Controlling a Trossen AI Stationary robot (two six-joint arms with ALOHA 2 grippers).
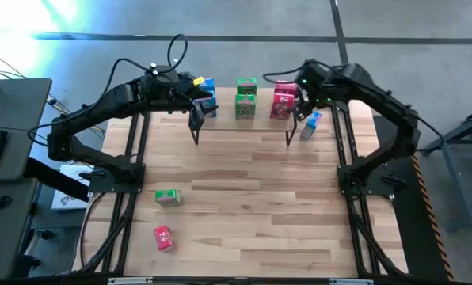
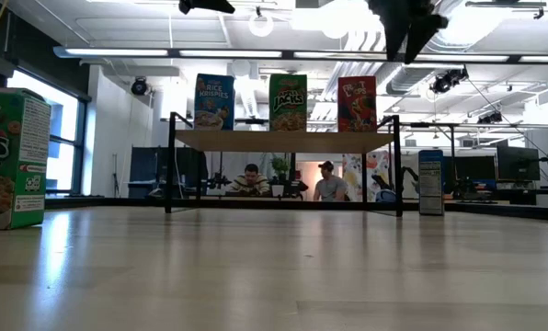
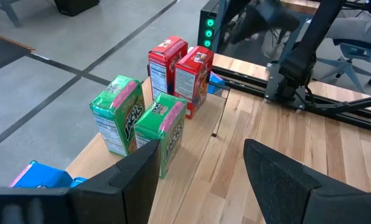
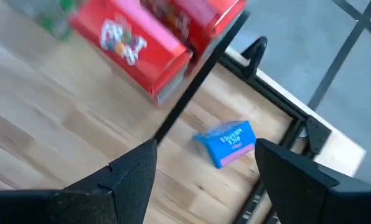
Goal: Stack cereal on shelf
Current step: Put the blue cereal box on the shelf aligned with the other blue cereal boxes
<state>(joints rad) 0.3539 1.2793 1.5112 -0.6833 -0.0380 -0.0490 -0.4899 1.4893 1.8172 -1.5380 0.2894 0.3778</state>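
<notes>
Shelf (image 1: 244, 119) sits at the far edge of the table (image 1: 244, 206); everything below is placed off it. On the shelf top: two blue boxes (image 1: 207, 89) at its left end, two green boxes (image 1: 245, 98) in the middle, two red boxes (image 1: 283, 99) toward the right. Left gripper (image 3: 201, 168) hovers over the shelf's left end beside the blue pair, fingers spread, nothing between them; the green pair (image 3: 142, 121) is just ahead of it, the red pair (image 3: 180, 70) beyond. Right gripper (image 4: 204, 168) hangs above the shelf's right end, fingers apart and empty; below it a third blue box (image 4: 226, 143) stands on the table just outside the shelf's right legs, also seen in the low view (image 2: 430, 182). Third green box (image 1: 167, 197) and third red box (image 1: 164, 237) lie well in front of the shelf on the table's near left. Low view shows only one box per colour on the shelf, the rear ones hidden; both grippers are cut off at its top edge. Blue pair mostly cropped in the left wrist view. Two people sit in the room behind the shelf.
</notes>
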